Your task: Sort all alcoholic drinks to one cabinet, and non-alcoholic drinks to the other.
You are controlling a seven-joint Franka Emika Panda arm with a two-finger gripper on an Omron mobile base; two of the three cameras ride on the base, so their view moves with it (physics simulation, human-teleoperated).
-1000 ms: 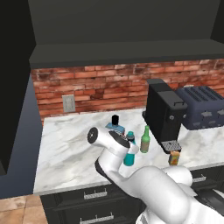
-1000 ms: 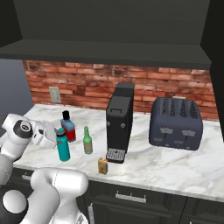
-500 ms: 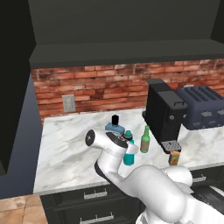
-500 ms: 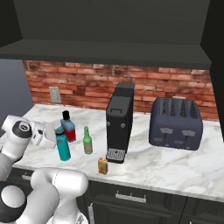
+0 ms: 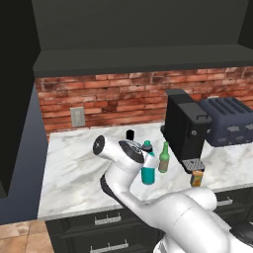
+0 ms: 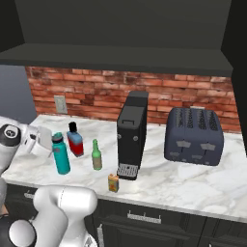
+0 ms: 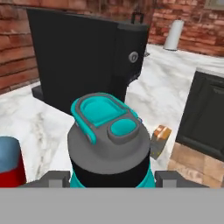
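The arm bends low over the worktop's front edge, wrist level, gripper [image 7: 109,177] clamped from both sides around the teal bottle [image 7: 109,144].

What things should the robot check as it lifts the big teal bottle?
1. Gripper around the teal bottle, one finger on each side: ok.
2. Fingers pressed firmly on the bottle: ok.
3. Teal bottle held upright just off the counter: ok.
4. Blue flask close behind the bottle; may get bumped: not ok.
5. Green bottle apart from the teal bottle: ok.
6. Cabinet door open and ready: cannot tell.
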